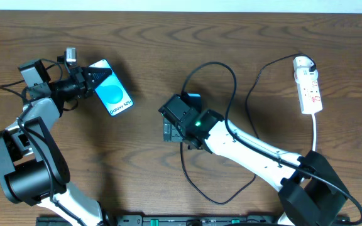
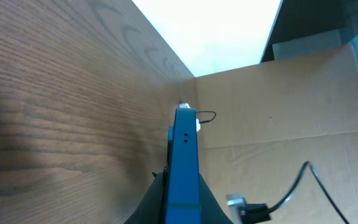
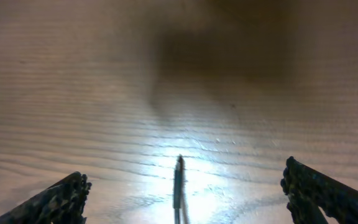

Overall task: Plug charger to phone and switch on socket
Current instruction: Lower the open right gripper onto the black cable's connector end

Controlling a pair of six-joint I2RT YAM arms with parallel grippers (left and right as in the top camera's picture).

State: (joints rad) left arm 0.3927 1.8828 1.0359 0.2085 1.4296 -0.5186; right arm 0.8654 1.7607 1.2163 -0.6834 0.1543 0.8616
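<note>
Left gripper [image 1: 93, 78]: I read it clamped shut on one end of the phone [image 1: 113, 91], a dark finger on either side in the left wrist view.
Phone: far left of the table [image 1: 168, 37], blue screen facing up in the overhead view and seen edge-on by the left wrist camera. I cannot tell whether it rests on the wood.
Right gripper [image 3: 188, 196]: jaws spread wide, holding nothing, low over the table centre.
Charger [image 1: 213, 63]: loose black loops around the right arm. One thin dark end lies on the wood between the right fingertips [image 3: 55, 199], touching neither.
Socket [image 1: 310, 88]: far right, well apart from the phone. The charger's black plug sits at its far end.
</note>
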